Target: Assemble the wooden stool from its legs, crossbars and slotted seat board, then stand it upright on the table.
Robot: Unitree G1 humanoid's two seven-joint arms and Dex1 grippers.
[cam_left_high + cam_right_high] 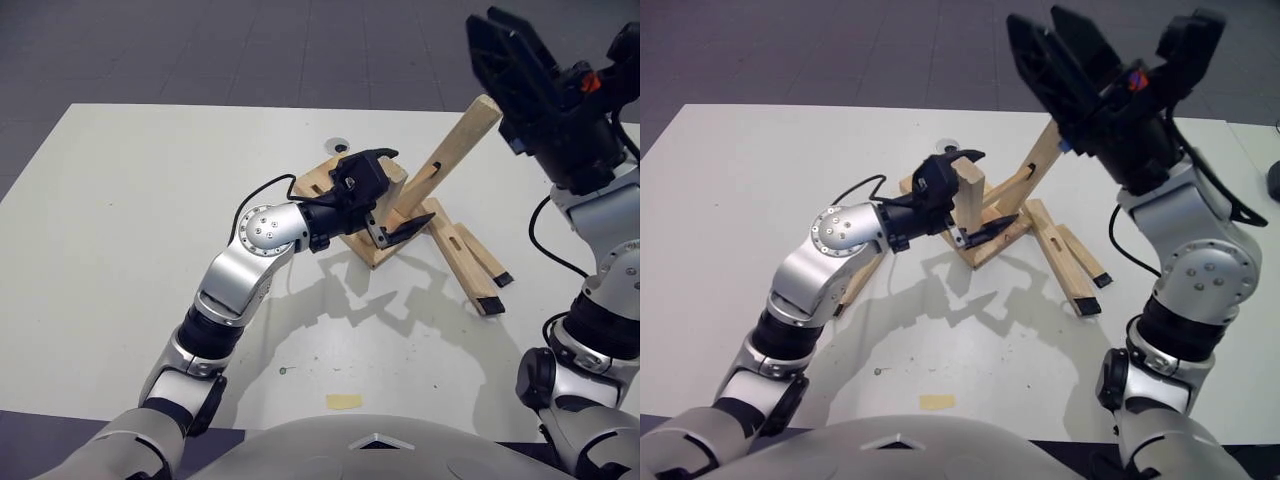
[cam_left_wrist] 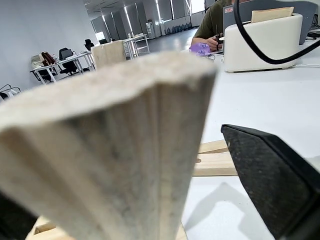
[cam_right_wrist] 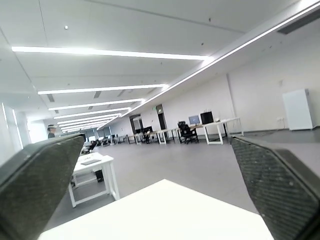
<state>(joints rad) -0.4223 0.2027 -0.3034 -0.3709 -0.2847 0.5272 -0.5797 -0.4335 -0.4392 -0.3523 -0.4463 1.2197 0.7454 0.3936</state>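
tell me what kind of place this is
Probably a big open-plan office or lab: rows of desks with chairs, long ceiling light strips, and a white table carrying wooden stool parts.

Seat board (image 1: 318, 180) central on table (image 1: 120, 200), slanted leg (image 1: 455, 145) rising from it, two loose legs (image 1: 467, 265) at its right

The left tool (image 1: 388, 195) sits at mid-frame against the partly built stool (image 1: 318, 182), its fingers spread either side of an upright wooden piece (image 1: 397, 185); a slotted leg (image 1: 455, 150) slants toward the upper right; two loose legs (image 1: 472, 262) with black tips lie on the white counter (image 1: 120, 220), right of centre; the right tool (image 1: 565, 50) hangs wide apart in the upper right corner; a yellow scrap (image 1: 343, 401) lies at lower centre.
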